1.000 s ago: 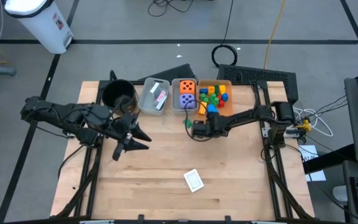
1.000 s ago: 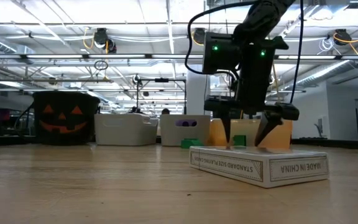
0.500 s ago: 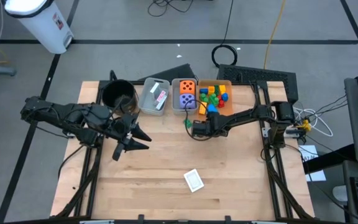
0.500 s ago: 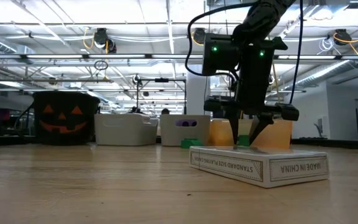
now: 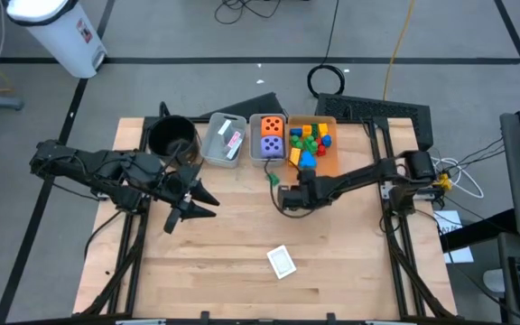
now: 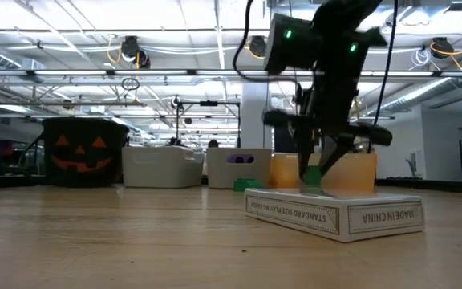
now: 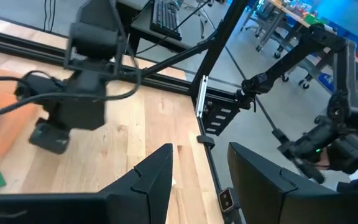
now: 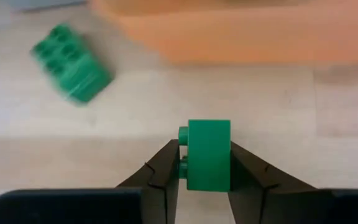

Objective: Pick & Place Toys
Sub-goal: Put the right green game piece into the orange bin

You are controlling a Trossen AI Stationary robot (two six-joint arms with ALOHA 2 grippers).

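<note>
Left gripper (image 5: pixel 190 200) waits over the bare left part of the wooden table (image 5: pixel 233 280), just in front of the black pot (image 5: pixel 168 135); its fingers stand a little apart with nothing between them.

Near the middle, just before the bins, one green block (image 8: pixel 72 61) lies loose on the wood. Beside it the right gripper (image 5: pixel 284 197) is clamped on a second green block (image 8: pixel 208 155), one pad pressing its studded side, the other the flat face opposite. This block seems light, hard and rather smooth, so I think a firm squeeze on the flat faces is safest; a hold on the studs could slip.

Further right the orange bin (image 5: pixel 330 155) already holds many coloured blocks. Nearer the front edge a small card box (image 5: pixel 282 262) lies flat; it looks thin and stiff, best taken by its long edges.
</note>
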